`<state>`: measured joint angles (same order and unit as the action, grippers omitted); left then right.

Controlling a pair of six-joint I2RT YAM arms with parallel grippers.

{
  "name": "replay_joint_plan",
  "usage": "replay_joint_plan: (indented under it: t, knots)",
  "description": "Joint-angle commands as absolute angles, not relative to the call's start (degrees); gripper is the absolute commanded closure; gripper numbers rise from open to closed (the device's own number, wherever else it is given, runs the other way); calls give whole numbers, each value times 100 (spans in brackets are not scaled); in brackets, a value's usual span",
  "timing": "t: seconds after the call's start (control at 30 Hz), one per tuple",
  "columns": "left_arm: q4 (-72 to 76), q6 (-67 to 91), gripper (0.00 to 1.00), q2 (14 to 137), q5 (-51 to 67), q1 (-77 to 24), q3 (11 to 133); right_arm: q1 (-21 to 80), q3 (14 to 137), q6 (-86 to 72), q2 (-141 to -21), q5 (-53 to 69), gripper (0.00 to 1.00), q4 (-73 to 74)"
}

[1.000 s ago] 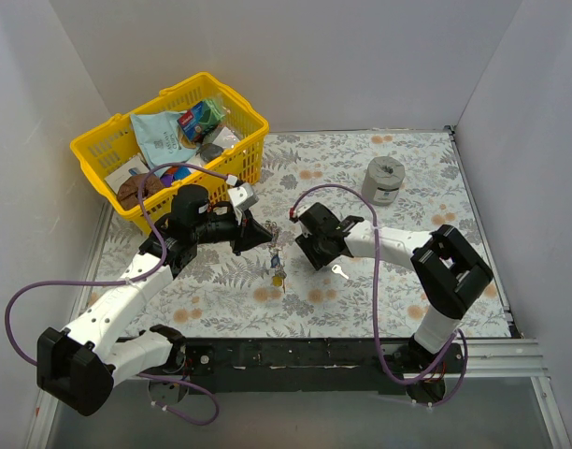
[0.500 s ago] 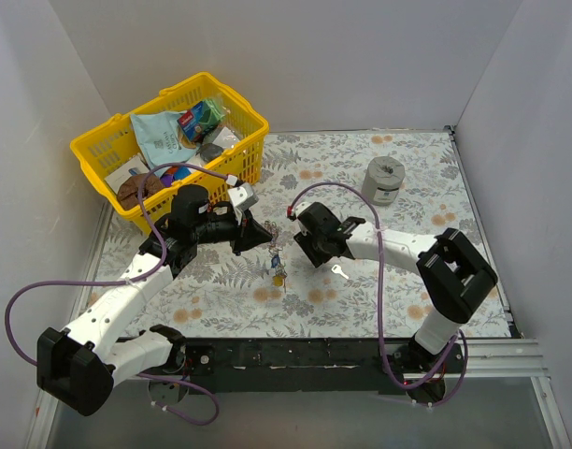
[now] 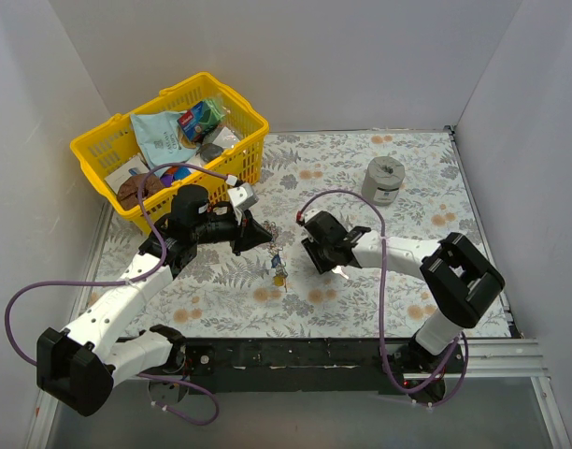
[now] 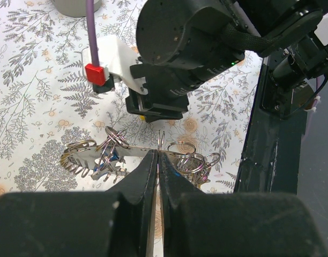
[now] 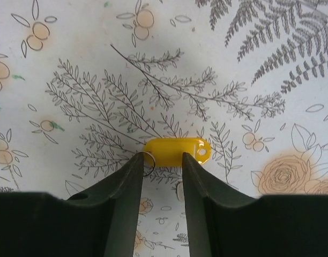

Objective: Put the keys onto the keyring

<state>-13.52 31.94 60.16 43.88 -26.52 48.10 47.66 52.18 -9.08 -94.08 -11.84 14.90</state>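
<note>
My left gripper [image 4: 157,156] is shut on the thin edge of the keyring [image 4: 81,158], a silver jagged ring seen edge-on and held above the table. Several keys [image 4: 111,159] and small split rings [image 4: 183,151] hang from it; in the top view they dangle at the keys' cluster [image 3: 278,267] just right of the left gripper [image 3: 258,236]. A yellow-headed key [image 5: 177,151] with a small wire ring lies flat on the table. My right gripper [image 5: 161,159] is open just over it, a fingertip on either side; the left fingertip [image 5: 136,163] meets its wire ring.
A yellow basket [image 3: 104,145] full of packets stands at the back left. A grey cylindrical roll [image 3: 383,180] stands at the back right. White walls close in the flowered table [image 3: 361,309] on three sides, and a black rail runs along the near edge.
My right gripper has slid right and down over the loose key, and its jaws have narrowed. The left arm and keyring have stayed put.
</note>
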Motion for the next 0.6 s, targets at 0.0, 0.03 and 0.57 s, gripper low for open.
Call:
replay_joint_plan:
  t: [0.0, 0.03, 0.57]
  knots:
    - [-1257, 3155, 100, 5836, 4465, -2637, 4843, 4781, 4764, -1274, -9168, -1046, 59, 1845]
    - [-1248, 3155, 100, 5845, 4465, -2645, 4843, 4781, 4607, -1361, -9115, -1020, 59, 1854]
    - [-1222, 3164, 100, 5941, 4562, -2637, 4869, 4773, 4904, -1591, -7954, -984, 57, 2320]
